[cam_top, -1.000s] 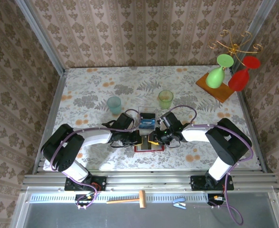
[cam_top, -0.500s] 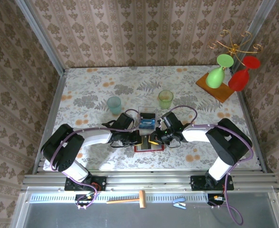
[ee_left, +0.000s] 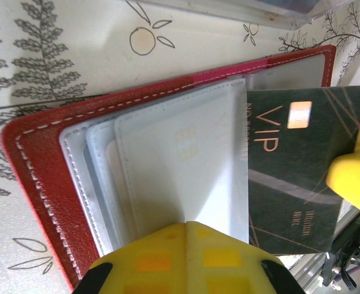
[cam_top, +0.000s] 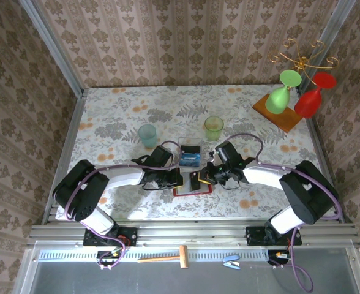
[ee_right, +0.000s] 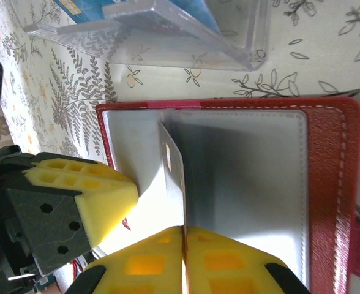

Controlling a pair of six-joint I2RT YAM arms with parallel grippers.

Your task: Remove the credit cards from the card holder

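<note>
The card holder (cam_top: 192, 193) lies open on the table, red with grey pocket panels (ee_left: 180, 153). My left gripper (cam_top: 179, 179) is shut on the edge of a pocket panel (ee_left: 188, 229), at the holder's left half. A dark credit card marked VIP (ee_left: 290, 177) sticks out of the pockets to the right. My right gripper (cam_top: 204, 177) is nearly shut on it, and the card (ee_right: 175, 165) stands on edge over the holder's right half (ee_right: 327, 196) in the right wrist view (ee_right: 183, 236). A blue card (cam_top: 190, 159) lies in the clear box.
The clear plastic box (ee_right: 168, 43) sits just behind the holder. A teal cup (cam_top: 147, 135) and a green cup (cam_top: 213, 127) stand further back. A wooden board (cam_top: 284, 117) with a green glass and a red glass is at the back right.
My right gripper has drawn back to the right with the dark card, and more of the card is out of the pocket. The left gripper has stayed put.
</note>
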